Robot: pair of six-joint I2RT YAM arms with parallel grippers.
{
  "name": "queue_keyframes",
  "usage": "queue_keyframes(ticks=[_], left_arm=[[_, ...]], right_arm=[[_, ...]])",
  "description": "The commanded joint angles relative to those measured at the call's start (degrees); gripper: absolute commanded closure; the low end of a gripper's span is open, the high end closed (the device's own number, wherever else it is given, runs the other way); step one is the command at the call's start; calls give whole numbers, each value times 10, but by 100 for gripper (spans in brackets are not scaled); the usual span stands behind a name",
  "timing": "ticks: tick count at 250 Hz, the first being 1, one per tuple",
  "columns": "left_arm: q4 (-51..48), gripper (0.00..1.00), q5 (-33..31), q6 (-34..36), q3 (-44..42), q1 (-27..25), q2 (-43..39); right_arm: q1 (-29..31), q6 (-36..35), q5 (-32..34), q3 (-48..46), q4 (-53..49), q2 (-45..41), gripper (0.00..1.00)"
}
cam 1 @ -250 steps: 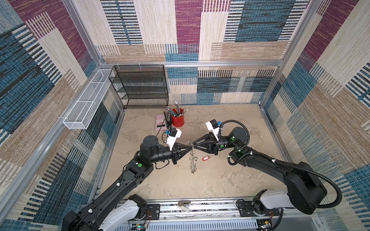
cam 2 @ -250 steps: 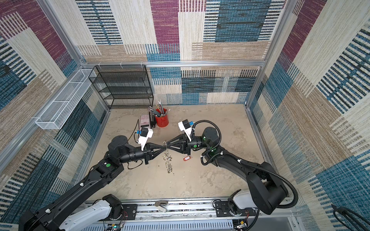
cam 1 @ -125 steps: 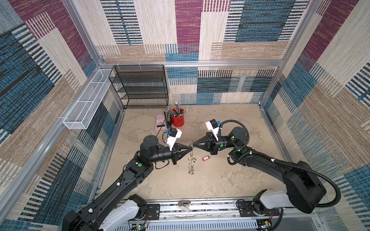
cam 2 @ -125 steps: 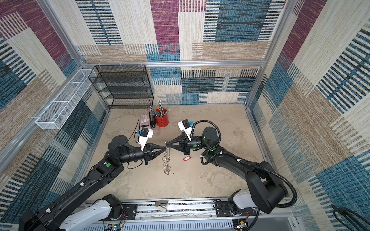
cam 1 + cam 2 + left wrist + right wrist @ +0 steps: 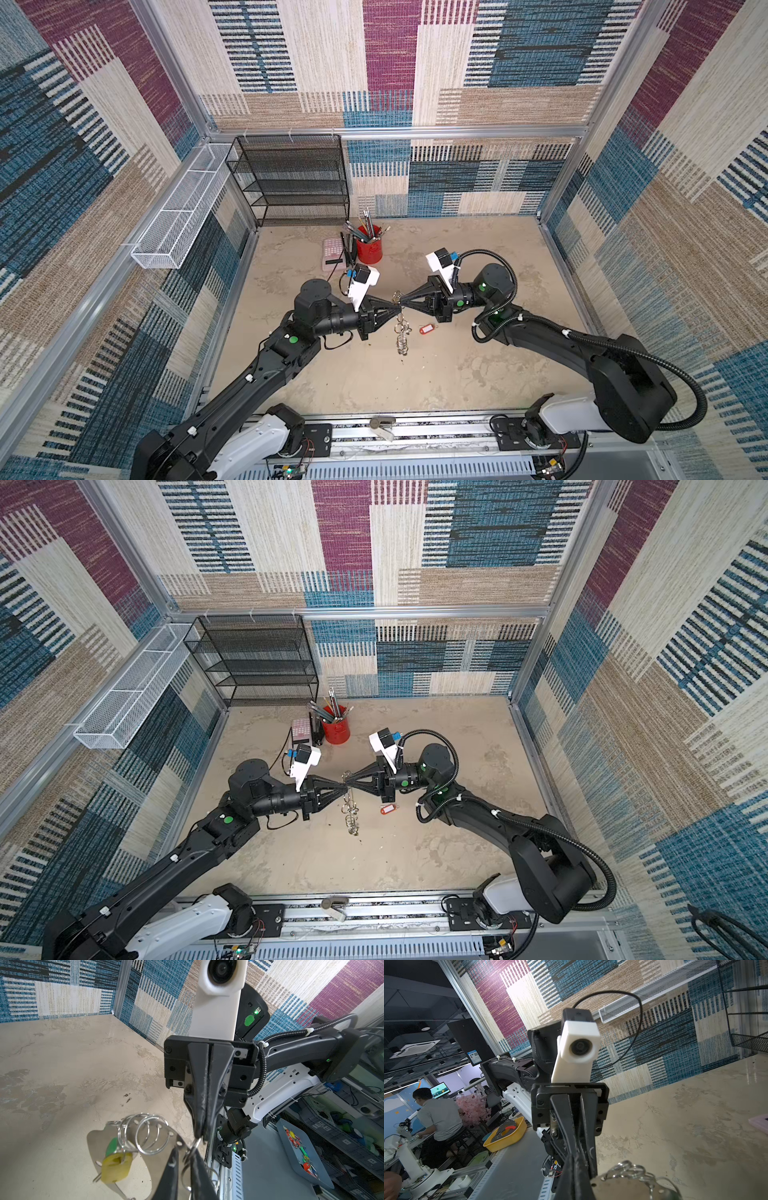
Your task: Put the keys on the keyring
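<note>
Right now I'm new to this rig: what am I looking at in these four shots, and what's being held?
A left arm and a right arm, both black robot arms, work over a beige table inside a patterned booth. Two pictures come from one camera head overhead and show nearly the same view. The other two come from a small camera on each arm's wrist, so each shows the opposite arm close up. The left tool and right tool meet tip to tip above mid-table. Both are closed on the keyring, a grey metal band edged with silver split rings. A yellow tag and a green tag already hang on its rings. A red-tagged key lies loose on the table nearby. At the back stand a red pencil cup, a pink calculator and a black mesh shelf.
</note>
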Motion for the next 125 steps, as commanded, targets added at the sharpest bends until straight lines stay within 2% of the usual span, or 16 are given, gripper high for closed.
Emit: queue_keyframes(ticks=[1, 33, 107, 125], left_arm=[[18, 93, 11, 1, 7, 0, 1], [20, 100, 12, 0, 5, 0, 1], [20, 100, 5, -5, -2, 0, -7], [11, 100, -3, -3, -3, 0, -11]], right_arm=[[1, 8, -5, 0, 24, 0, 100], [1, 8, -5, 1, 26, 3, 100], [1, 8, -2, 6, 26, 11, 100], [-1, 8, 1, 11, 23, 11, 84]])
